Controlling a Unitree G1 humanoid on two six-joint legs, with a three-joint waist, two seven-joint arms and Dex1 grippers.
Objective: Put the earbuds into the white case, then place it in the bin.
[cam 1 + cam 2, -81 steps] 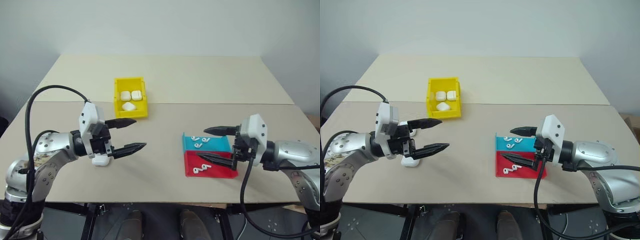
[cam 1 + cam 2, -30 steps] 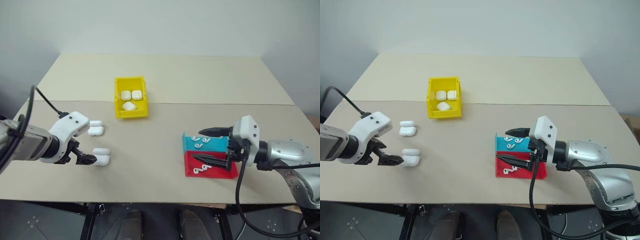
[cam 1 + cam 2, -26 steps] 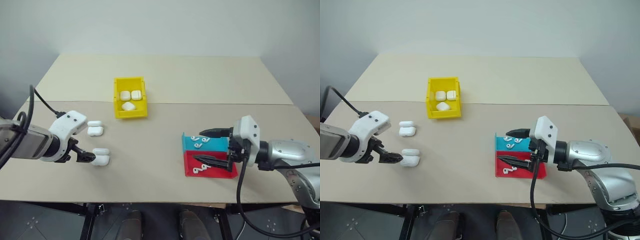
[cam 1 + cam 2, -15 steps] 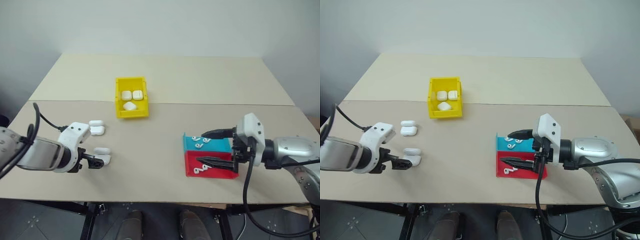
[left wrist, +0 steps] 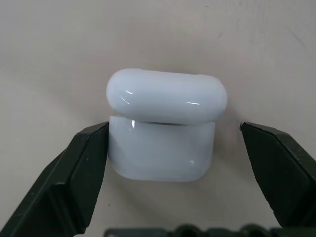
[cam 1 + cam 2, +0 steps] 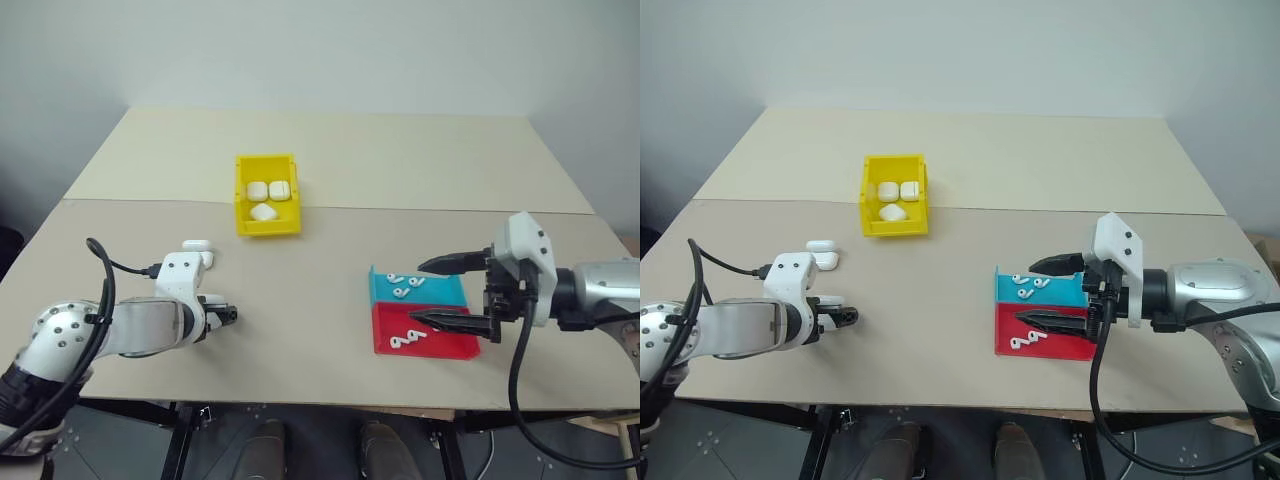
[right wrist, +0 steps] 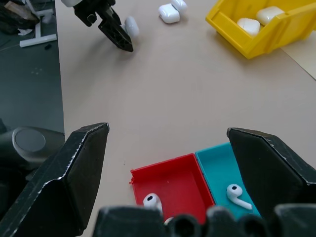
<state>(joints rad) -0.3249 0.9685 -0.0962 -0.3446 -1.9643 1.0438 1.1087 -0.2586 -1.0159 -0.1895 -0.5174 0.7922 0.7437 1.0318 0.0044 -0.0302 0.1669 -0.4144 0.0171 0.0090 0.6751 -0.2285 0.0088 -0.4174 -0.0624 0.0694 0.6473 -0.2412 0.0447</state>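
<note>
I read a glossy white rounded plastic case (image 5: 165, 131) between matte black gripper fingers (image 5: 64, 182), lying on a plain beige tabletop (image 6: 330, 150). A bright yellow plastic bin (image 6: 268, 216) holds three more white cases. White earbuds (image 6: 405, 283) lie in a blue tray (image 6: 440, 290) and a red tray (image 6: 450, 340).

Beige table (image 6: 330, 170) w/ a seam running across its width. Flat blue tray (image 6: 440, 291) & flat red tray (image 6: 440, 338) sit touching, blue behind red, on right side. Spare white case (image 6: 824, 252) lies near left edge; three more (image 6: 268, 196) sit toward the back-left.
</note>
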